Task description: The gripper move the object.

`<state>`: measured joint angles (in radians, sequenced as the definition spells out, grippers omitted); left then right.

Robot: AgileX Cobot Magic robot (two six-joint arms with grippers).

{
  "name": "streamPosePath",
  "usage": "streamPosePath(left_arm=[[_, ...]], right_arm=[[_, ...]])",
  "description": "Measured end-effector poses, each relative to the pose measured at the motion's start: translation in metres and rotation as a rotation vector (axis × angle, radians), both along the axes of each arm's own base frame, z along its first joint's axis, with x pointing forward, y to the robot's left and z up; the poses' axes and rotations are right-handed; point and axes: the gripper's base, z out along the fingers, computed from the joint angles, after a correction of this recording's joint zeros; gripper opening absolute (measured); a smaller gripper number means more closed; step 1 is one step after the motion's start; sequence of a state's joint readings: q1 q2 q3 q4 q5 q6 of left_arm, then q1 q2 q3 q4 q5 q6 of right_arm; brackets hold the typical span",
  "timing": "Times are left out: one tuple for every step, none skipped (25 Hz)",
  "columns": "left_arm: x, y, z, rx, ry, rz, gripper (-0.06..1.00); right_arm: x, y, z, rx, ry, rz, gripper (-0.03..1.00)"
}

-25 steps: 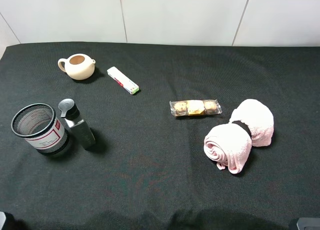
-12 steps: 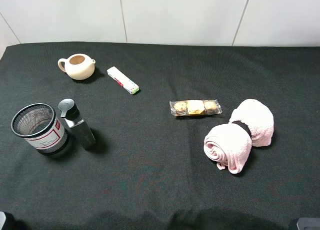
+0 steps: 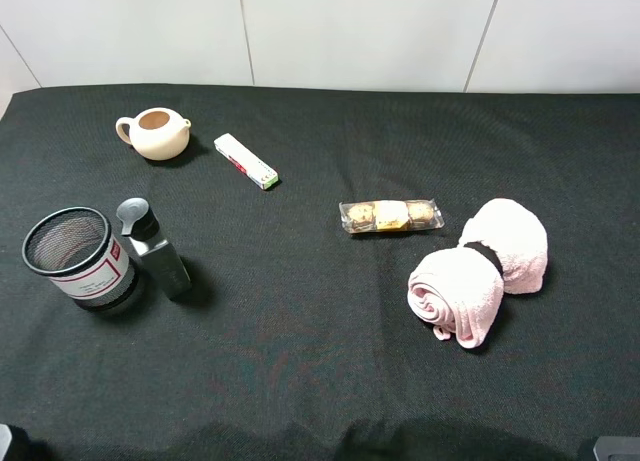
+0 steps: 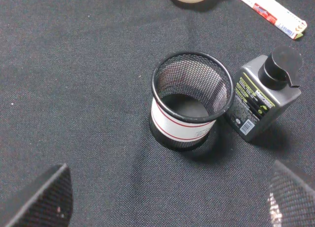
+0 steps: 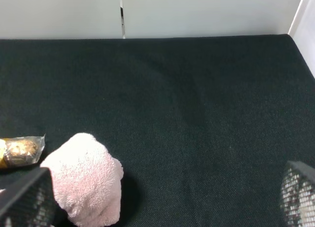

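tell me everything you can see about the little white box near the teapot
The white box is slim and elongated, apparently cardboard, with red markings along its side and a green end pointing toward the table's middle. It lies flat and closed on the black cloth, set diagonally, just to the right of the cream teapot without touching it. The left wrist view shows small print and a red patch on its face. Nothing rests on it, and no end effector is near it.
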<state>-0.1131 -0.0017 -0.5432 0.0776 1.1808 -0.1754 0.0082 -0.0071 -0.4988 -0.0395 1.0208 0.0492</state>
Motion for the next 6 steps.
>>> streamPosePath(left_arm=[[0.0000,0.0000,0.0000,0.000,0.000,0.000,0.83],[0.0000,0.0000,0.0000,0.000,0.000,0.000,0.83],[0.0000,0.0000,0.0000,0.000,0.000,0.000,0.83],[0.0000,0.0000,0.0000,0.000,0.000,0.000,0.83],[0.0000,0.0000,0.0000,0.000,0.000,0.000,0.83],[0.0000,0.0000,0.0000,0.000,0.000,0.000,0.83]], right_arm=[[0.0000,0.0000,0.0000,0.000,0.000,0.000,0.69],[0.0000,0.0000,0.0000,0.000,0.000,0.000,0.69],[0.0000,0.0000,0.0000,0.000,0.000,0.000,0.69],[0.0000,0.0000,0.0000,0.000,0.000,0.000,0.69],[0.0000,0.0000,0.0000,0.000,0.000,0.000,0.69],[0.0000,0.0000,0.0000,0.000,0.000,0.000,0.69]])
